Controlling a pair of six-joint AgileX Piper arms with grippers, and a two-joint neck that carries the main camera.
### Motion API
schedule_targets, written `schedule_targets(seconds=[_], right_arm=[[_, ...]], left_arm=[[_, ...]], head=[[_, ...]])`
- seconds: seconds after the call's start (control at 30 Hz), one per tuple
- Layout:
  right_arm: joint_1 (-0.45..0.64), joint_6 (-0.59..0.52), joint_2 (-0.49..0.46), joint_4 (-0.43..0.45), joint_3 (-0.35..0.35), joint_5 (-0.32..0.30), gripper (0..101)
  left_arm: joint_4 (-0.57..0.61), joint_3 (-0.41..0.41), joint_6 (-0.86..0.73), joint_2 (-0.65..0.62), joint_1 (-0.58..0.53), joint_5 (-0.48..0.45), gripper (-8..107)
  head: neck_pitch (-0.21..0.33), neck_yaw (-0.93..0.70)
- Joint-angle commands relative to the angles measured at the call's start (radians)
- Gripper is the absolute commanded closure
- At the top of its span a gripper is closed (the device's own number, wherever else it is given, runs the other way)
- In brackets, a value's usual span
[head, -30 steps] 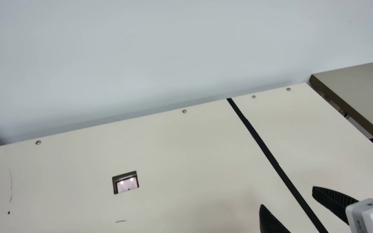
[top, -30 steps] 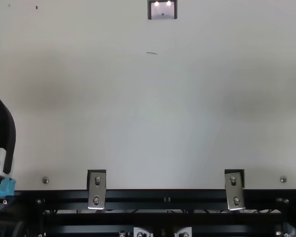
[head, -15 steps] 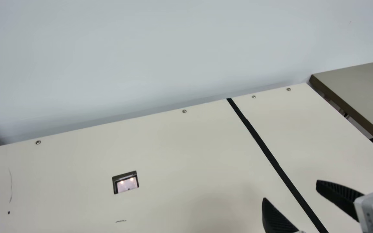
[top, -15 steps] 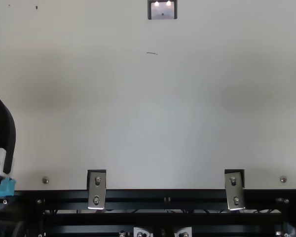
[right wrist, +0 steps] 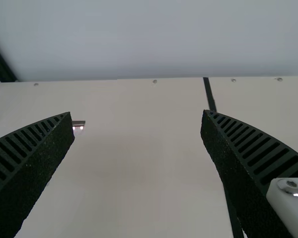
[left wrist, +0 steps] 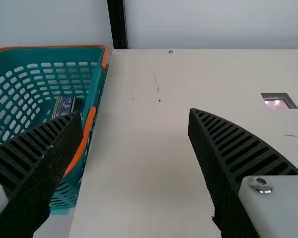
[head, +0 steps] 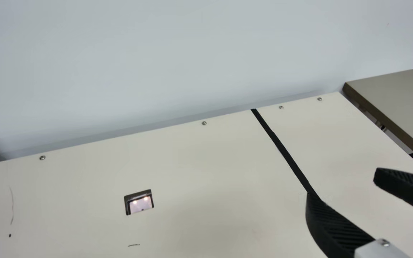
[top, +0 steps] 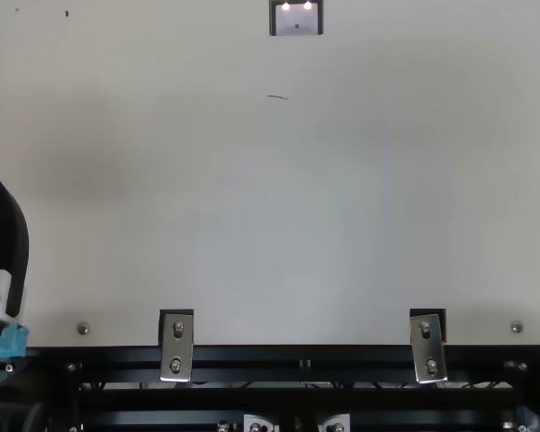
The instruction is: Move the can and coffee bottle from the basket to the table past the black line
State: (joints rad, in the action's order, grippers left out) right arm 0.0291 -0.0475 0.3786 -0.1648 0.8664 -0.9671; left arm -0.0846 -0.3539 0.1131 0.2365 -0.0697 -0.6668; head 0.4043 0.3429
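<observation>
Teal, the basket [left wrist: 44, 55] was set by the left edge of the bench [left wrist: 144, 153], a labelled container [left wrist: 64, 105] inside; left gripper [left wrist: 135, 114] and right gripper [right wrist: 137, 113] were parted, empty. The rim [left wrist: 91, 117] could be struck by low entry.

Soft, even light, faint shadows on the table [head: 199, 161]

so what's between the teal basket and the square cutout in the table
Cream tabletop with a thin curved mark and a small dark dot, seen in the left wrist view.
</observation>
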Motion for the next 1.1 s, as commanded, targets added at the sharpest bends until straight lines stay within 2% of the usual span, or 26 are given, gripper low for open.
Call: schedule_targets(seconds=[0.0, 0.23, 0.7, 0.87, 1.07], right_arm=[[-0.001, 0.015, 0.010, -0.030, 0.080, -0.086, 0], [-0.019, 0.084, 0.028, -0.122, 0.195, -0.250, 0], [-0.215, 0.302, 0.009, -0.212, 0.196, -0.253, 0], [-0.266, 0.348, -0.008, -0.243, 0.207, -0.253, 0], [-0.266, 0.358, -0.011, -0.248, 0.207, -0.254, 0]], left_arm=[[0.000, 0.000, 0.000, 0.000, 0.000, 0.000, 9], [0.000, 0.000, 0.000, 0.000, 0.000, 0.000, 9], [0.000, 0.000, 0.000, 0.000, 0.000, 0.000, 9], [0.000, 0.000, 0.000, 0.000, 0.000, 0.000, 9], [0.000, 0.000, 0.000, 0.000, 0.000, 0.000, 9]], head=[[0.026, -0.001], [0.026, -0.001], [0.026, -0.001], [0.026, -0.001], [0.026, -0.001]])
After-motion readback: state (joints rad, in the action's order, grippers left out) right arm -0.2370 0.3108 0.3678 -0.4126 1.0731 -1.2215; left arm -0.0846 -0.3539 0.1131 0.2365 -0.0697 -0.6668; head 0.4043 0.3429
